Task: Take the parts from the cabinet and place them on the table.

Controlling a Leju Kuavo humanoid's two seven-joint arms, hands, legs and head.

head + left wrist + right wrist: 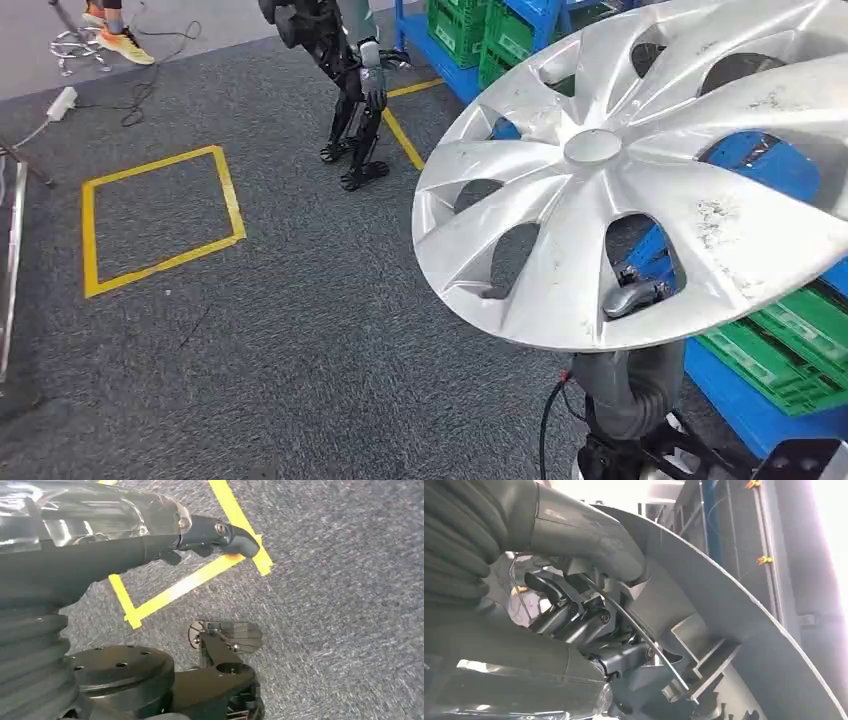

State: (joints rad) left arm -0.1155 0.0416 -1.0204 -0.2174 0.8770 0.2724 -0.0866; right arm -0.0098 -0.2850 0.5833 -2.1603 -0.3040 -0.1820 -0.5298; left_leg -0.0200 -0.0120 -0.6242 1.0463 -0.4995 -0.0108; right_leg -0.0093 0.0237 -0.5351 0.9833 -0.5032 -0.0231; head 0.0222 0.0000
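Grey carpet [300,350] with yellow tape fills the head view; the right hand [632,297] holds the silver hubcap [640,170] aloft beside blue racks. Left hand [220,535] hangs down over the carpet, fingers curled, holding nothing. Right wrist view: fingers [574,615] clamp the hubcap's inner ribs. Carrying step; next likely calls for finding the surface.

Grey carpet floor [300,340] with a yellow tape square [160,220] marked on it, plus a yellow tape line [402,138] running toward the blue racking [740,400]. Green crates [790,350] sit on the blue rack, more green crates [462,28] further back. White power strip [62,102] with black cable [150,70] at the carpet's far edge. A person's orange shoes [118,40] beyond.
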